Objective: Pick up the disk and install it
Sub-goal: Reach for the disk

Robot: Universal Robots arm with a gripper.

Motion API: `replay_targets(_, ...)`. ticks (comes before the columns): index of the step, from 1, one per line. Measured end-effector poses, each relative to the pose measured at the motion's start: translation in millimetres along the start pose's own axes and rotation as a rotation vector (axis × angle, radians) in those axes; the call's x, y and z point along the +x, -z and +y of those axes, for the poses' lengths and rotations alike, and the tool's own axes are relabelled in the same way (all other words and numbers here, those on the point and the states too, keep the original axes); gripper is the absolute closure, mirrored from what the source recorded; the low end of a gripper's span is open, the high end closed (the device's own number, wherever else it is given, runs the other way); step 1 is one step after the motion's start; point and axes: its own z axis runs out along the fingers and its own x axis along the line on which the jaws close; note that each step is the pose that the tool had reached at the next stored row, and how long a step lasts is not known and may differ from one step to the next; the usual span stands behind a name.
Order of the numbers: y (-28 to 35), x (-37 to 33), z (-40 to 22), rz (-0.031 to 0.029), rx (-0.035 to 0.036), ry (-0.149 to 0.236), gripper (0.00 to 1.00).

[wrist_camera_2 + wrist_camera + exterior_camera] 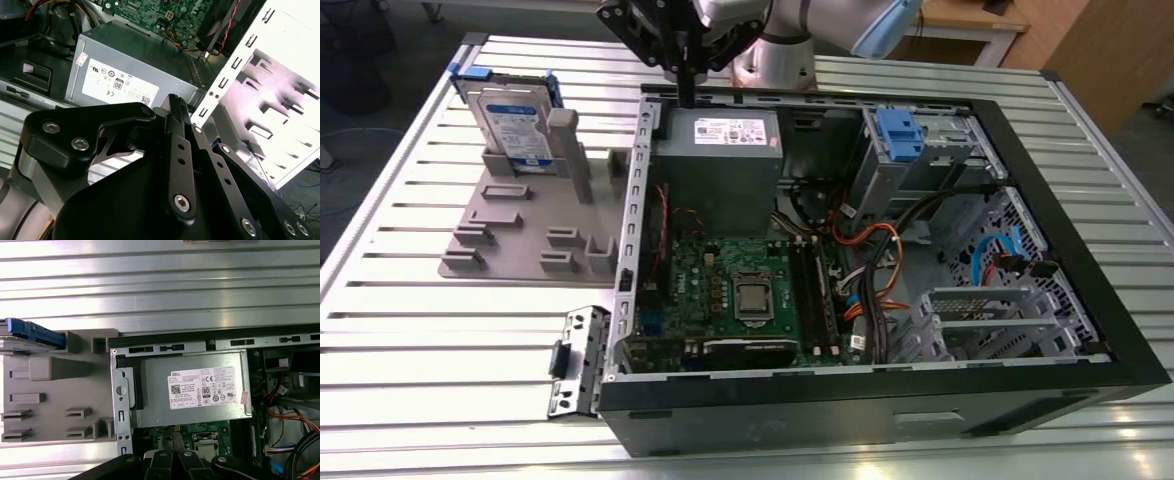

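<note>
The disk (514, 118), silver with a white-and-blue label and blue side rails, stands upright in a grey plastic holder (520, 235) on the table, at the exterior view's left of the open computer case (1087, 300). In the first wrist view the disk (30, 332) is seen edge-on, with its blue rail showing. My gripper (683, 97) hangs over the case's back edge beside the grey power supply (720, 165), well apart from the disk. Its fingers are shut and hold nothing, as the second wrist view shows of the gripper (175, 102).
Inside the case lie a green motherboard (740, 290), orange and black cables (874, 260) and a grey drive cage with a blue tab (907, 140). A metal bracket (580, 360) sticks out from the case by its front corner. My arm's base (774, 60) stands behind the case.
</note>
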Motion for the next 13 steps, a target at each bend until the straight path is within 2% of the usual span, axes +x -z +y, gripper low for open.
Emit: replay_targets(13,0.0,4.6,-0.4,0.0000,0.0000,0.000,0.90)
